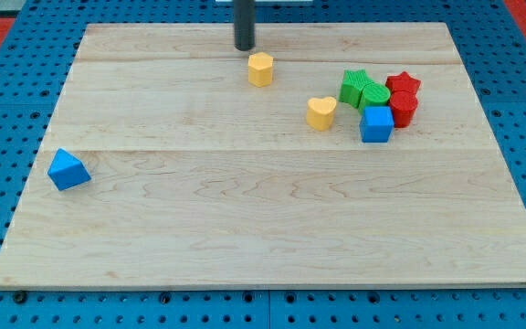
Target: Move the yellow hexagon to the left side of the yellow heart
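The yellow hexagon (260, 69) sits on the wooden board near the view's top centre. The yellow heart (320, 112) lies below and to the right of it, apart from it. My tip (244, 47) is the lower end of the dark rod; it stands just above and slightly left of the yellow hexagon, with a small gap between them.
A cluster sits right of the heart: green star (353, 85), green round block (373, 94), red star (404, 85), red round block (403, 108), blue cube (376, 124). A blue triangle (68, 170) lies at the far left. Blue pegboard surrounds the board (245, 228).
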`<state>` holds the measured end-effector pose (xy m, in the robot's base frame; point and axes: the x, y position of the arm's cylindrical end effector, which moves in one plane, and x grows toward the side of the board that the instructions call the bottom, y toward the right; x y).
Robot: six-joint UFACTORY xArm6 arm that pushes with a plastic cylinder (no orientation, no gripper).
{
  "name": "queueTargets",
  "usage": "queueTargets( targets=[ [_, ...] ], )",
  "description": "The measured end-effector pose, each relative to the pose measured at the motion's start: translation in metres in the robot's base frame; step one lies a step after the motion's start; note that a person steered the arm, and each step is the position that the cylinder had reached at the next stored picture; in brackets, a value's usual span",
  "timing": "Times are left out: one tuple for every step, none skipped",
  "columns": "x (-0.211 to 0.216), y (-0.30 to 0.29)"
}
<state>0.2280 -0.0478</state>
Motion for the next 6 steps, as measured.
queueTargets(
  targets=[
    [-0.008, 0.021],
    [-0.012, 0.055],
    [-0.012, 0.060],
    [-0.011, 0.060],
    [0.002, 0.060],
    [0.033, 0.021]
  ],
)
